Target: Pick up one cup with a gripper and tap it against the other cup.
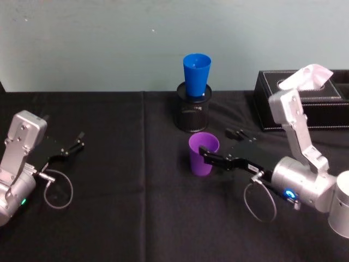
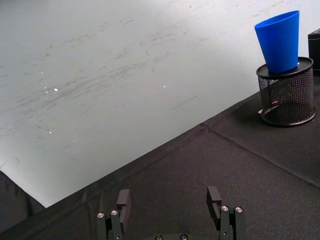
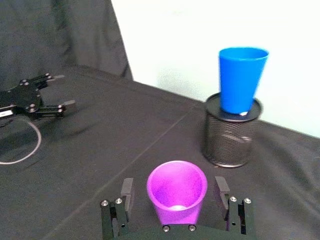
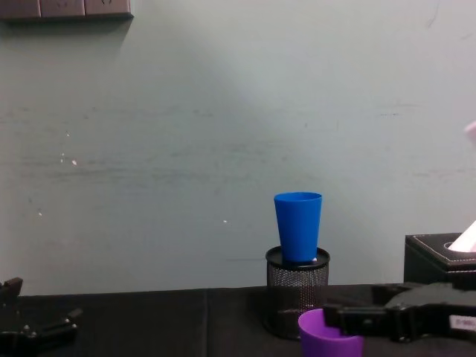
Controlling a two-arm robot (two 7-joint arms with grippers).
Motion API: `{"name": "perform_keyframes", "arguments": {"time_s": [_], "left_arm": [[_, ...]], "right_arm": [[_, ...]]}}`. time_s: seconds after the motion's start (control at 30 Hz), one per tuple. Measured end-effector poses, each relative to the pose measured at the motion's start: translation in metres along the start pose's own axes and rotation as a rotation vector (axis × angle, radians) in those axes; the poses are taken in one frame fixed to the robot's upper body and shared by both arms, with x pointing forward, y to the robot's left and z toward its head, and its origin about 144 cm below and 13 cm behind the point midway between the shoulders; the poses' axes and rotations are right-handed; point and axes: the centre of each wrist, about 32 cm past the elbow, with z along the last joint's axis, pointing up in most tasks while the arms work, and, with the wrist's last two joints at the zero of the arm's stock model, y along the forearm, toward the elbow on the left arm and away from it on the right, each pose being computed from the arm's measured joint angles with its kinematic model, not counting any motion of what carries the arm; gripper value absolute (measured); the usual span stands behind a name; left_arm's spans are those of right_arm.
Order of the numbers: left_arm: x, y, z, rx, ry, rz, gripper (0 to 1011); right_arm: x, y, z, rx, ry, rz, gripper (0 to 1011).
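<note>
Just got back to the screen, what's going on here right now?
The right gripper has its open fingers on either side of the purple cup, which stands on the black tablecloth, not yet gripped. The blue cup sits on the black mesh holder behind it. The left gripper rests open at the table's left.

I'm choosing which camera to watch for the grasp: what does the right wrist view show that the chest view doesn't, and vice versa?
Right wrist view alone: the purple cup's open mouth between the right gripper's spread fingers, apart from both. Chest view alone: the tissue box and the cup's height against the blue cup. Both: the blue cup standing on the mesh holder, and the idle left gripper open on the table.
</note>
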Motion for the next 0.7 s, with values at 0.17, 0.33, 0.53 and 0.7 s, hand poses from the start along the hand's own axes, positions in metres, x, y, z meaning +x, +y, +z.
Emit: {"name": "perform_keyframes", "arguments": {"time_s": [0.17,0.33,0.53,0.7], "left_arm": [[0.000,0.000,0.000,0.000,0.000,0.000,1000],[0.000,0.000,0.000,0.000,0.000,0.000,1000],[0.000,0.000,0.000,0.000,0.000,0.000,1000],[0.000,0.000,0.000,0.000,0.000,0.000,1000]], "right_arm": [[-0.004,-0.017,0.002,0.036,-0.041,-0.087,1003],[-0.005,-0.024,-0.002,0.059,-0.072,-0.188,1003],[-0.005,-0.022,-0.008,0.047,-0.089,-0.291,1003],[-0.007,-0.017,-0.018,0.011,-0.097,-0.397,1003]]}}
